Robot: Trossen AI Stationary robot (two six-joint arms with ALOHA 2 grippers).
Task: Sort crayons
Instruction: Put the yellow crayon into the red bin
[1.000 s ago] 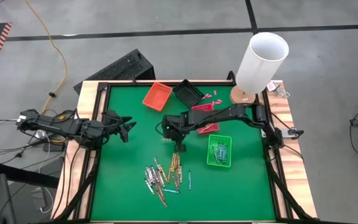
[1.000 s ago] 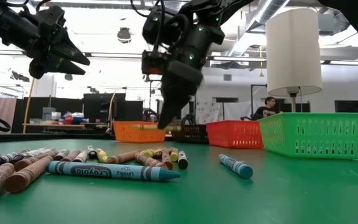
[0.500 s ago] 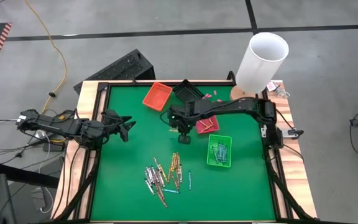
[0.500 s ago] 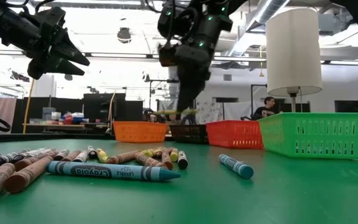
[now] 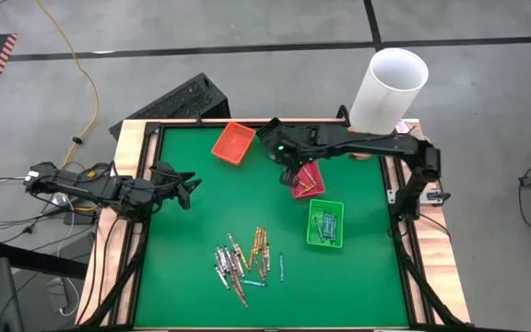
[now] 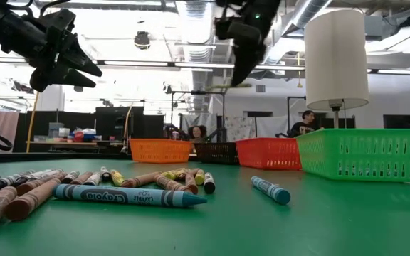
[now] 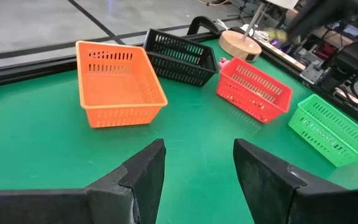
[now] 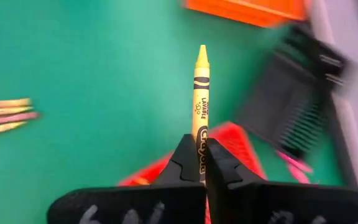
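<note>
My right gripper (image 5: 284, 155) hangs high over the far part of the green table, above the red tray (image 5: 307, 181) and beside the black tray (image 5: 277, 138). It is shut on one yellow crayon (image 8: 201, 87), which also shows in the low view (image 6: 223, 87). The other crayons (image 5: 245, 258) lie flat in a loose pile near the table's front. My left gripper (image 7: 194, 165) waits open and empty, raised at the table's left edge (image 5: 187, 189). My right gripper pinches the yellow crayon by its blunt end (image 8: 200, 144) between its two fingers. The crayon lies across the fingers and sticks out beyond them, pointed tip (image 8: 202, 53) foremost. The fingers slant down from above. The crayon is lifted well clear of the table.
An orange tray (image 5: 233, 142) stands at the far left of the row, and a green tray (image 5: 325, 223) with crayons in it stands nearer, on the right. A white lamp (image 5: 387, 92) stands at the far right corner. Bare green mat lies between the trays and the pile.
My right gripper has risen from just beyond the crayon pile and gone toward the far edge and a little right, tipping more toward level. It stays shut on the yellow crayon, which now hangs high over the trays.
</note>
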